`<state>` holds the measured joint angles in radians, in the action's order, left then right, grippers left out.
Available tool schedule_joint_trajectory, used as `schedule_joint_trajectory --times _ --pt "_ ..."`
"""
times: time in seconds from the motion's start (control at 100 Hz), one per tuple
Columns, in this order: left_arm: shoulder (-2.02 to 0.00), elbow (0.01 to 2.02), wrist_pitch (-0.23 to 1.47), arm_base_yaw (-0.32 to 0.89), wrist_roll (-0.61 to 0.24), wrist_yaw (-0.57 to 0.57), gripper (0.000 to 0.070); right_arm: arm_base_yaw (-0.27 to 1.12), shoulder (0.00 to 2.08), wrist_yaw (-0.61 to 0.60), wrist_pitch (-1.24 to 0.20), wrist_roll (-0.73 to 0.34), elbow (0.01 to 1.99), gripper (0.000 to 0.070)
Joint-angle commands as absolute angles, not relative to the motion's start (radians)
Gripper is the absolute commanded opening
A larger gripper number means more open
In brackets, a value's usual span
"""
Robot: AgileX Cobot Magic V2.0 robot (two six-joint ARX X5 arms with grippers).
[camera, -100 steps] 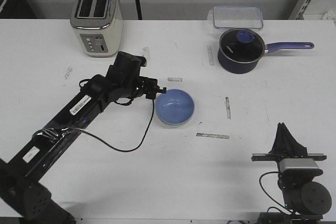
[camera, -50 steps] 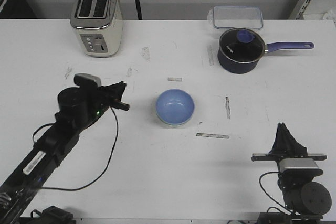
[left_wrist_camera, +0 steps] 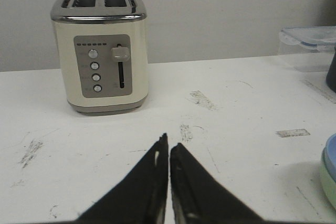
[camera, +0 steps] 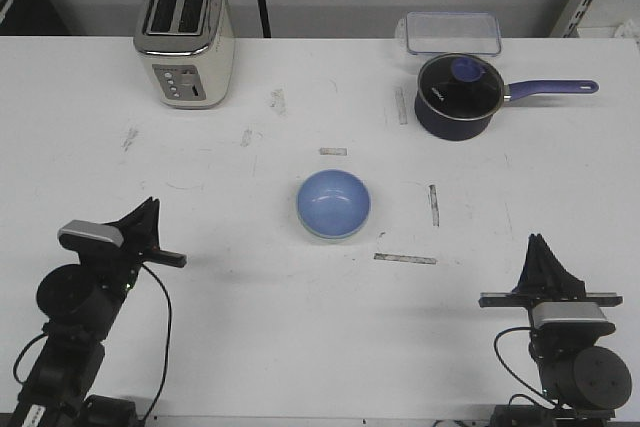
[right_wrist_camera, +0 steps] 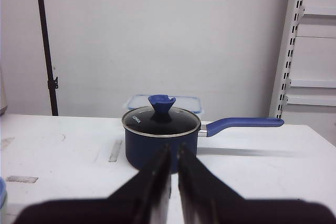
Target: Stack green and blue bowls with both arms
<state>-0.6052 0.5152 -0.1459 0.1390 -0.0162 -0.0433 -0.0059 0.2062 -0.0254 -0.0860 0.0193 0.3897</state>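
Observation:
The blue bowl (camera: 334, 201) sits nested inside the green bowl (camera: 322, 236) at the table's middle; only a thin green rim shows under it. Both appear at the edge of the left wrist view, blue (left_wrist_camera: 331, 155) above green (left_wrist_camera: 328, 188). My left gripper (camera: 151, 205) is shut and empty, drawn back near the front left, well apart from the bowls. In its wrist view the tips (left_wrist_camera: 168, 142) point toward the toaster. My right gripper (camera: 538, 240) is shut and empty at the front right; in its wrist view (right_wrist_camera: 174, 148) it faces the saucepan.
A cream toaster (camera: 184, 37) stands at the back left. A dark navy saucepan (camera: 457, 95) with a lid and long handle stands at the back right, a clear lidded box (camera: 452, 32) behind it. Tape marks (camera: 405, 258) lie on the white table.
My left arm has pulled back from beside the stacked bowls to the front left of the table. The bowls and the right arm have not moved.

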Motion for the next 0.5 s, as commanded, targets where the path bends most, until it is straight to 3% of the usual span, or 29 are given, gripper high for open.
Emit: schedule_joint_trajectory --times 0.0,0.49 --pt "-0.557 0.493 -0.158 0.131 -0.002 -0.041 0.0001 -0.006 0.204 -0.025 -0.075 0.023 0.392 0.0014" --pt "-0.336 0.441 -0.125 0.123 -0.004 -0.042 0.0001 -0.006 0.204 -0.025 -0.075 0.023 0.392 0.0014"
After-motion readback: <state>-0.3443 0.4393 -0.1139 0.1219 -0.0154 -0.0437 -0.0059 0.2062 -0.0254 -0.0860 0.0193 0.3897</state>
